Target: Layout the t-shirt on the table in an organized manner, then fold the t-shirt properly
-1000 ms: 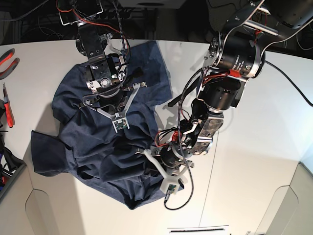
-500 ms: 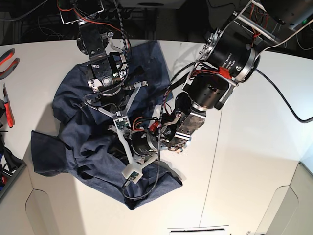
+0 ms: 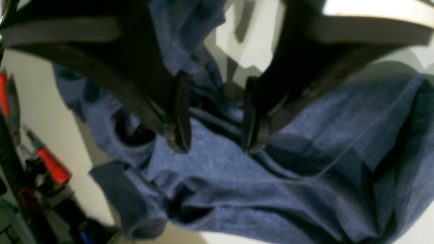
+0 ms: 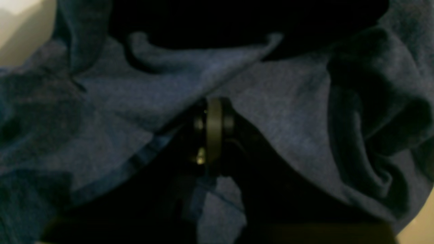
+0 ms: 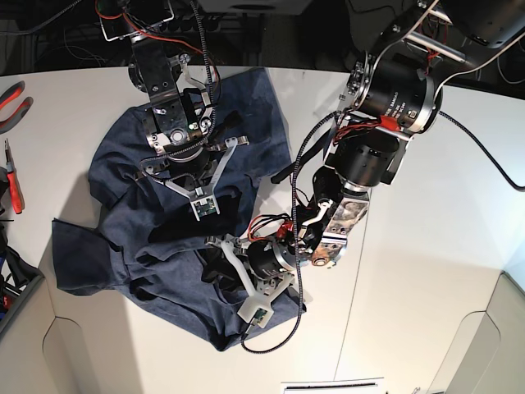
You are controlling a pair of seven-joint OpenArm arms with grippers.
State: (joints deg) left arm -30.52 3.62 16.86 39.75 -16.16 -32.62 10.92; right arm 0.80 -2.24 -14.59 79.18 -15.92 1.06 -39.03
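Your left pincer (image 3: 212, 135) is partly open over the shirt (image 5: 164, 238); the right one (image 4: 213, 130) pinches cloth. It's bunched up on the table (image 5: 426, 271) — not flat, no folds yet.

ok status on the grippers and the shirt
Left gripper open over crumpled heathered navy-blue cloth t-shirt. Right gripper shut on it. White table: nothing blocking.

My left gripper (image 3: 212, 135) has let go: its jaws now stand apart above the t-shirt (image 5: 123, 238), with nothing between them. The left arm (image 5: 361, 164) has swung back from the shirt's middle toward its right edge, and the cloth there has shifted slightly.
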